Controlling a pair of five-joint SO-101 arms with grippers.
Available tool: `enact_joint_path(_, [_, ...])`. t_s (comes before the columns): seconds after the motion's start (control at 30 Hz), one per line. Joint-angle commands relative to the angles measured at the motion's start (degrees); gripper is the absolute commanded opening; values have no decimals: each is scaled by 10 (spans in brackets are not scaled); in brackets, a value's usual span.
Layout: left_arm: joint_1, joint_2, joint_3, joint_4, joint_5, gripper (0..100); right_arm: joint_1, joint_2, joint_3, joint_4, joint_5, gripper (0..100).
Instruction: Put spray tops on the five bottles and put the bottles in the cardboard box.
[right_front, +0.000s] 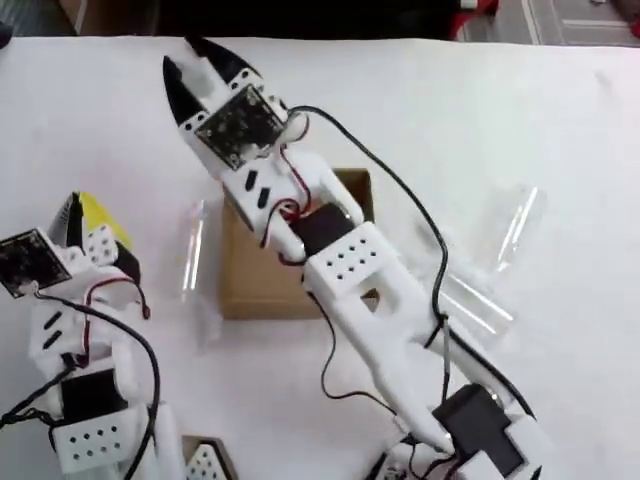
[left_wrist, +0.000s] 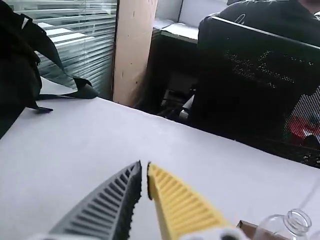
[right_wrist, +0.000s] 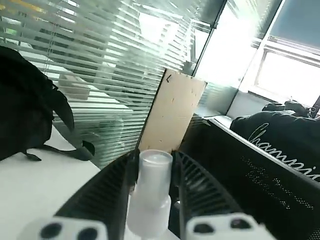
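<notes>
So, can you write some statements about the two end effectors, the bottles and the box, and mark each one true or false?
1. The right end effector holds a spray top. True.
2. The left end effector is wide open. False: it is shut, holding nothing.
3. The right arm extends over the cardboard box. True.
4. The bottle beside the left end effector wears a spray top. False: its neck is open.
</notes>
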Motion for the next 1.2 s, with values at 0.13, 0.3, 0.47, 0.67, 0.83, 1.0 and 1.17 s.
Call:
enact_joint_path(0.13, [7,-7,-4,-17,-5,24,13,-1,3,-26,8,16])
enact_joint_path(0.3, [7,-7,-4,-17,-5,24,14,-7,23,-29,11,16])
enact_joint_path(0.47, [7,-7,-4,-17,-5,24,14,0,31,-29,8,16])
enact_joint_path(0.67, [7,-7,-4,-17,-5,24,13,-1,42,-29,6,16])
enact_joint_path(0.83, [7,-7,-4,-17,-5,24,14,-1,64,-29,5,16])
enact_joint_path(1.0, [7,-7,-4,-17,-5,24,14,0,93,-62,5,16])
enact_joint_path(1.17, [7,-7,-4,-17,-5,24,14,0,140,-102,4,16])
